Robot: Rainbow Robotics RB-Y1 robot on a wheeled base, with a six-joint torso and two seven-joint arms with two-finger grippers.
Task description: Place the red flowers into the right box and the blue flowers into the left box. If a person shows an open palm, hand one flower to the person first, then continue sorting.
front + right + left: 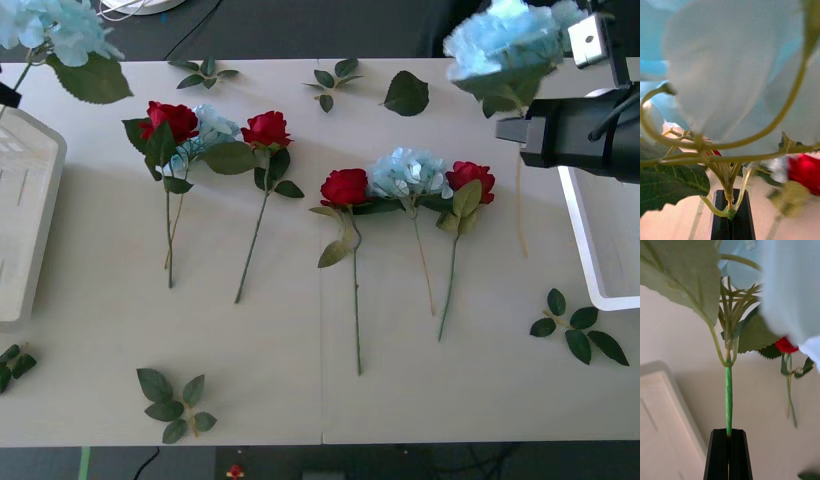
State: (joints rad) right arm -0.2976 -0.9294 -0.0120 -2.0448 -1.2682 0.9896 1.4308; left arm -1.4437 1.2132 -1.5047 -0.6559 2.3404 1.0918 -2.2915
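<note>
Both grippers hold a blue flower by its stem. In the left wrist view my left gripper is shut on a green stem, and its pale-blue bloom hangs over the table's far left corner, beyond the cream left box. My right gripper is shut on the stem of another blue flower, raised at the far right beside the white right box. On the table lie several red flowers, and two more blue flowers lie among them.
Loose green leaf sprigs lie near the far edge, at the front left and at the front right. A single leaf sits at the back. My right arm reaches over the right box.
</note>
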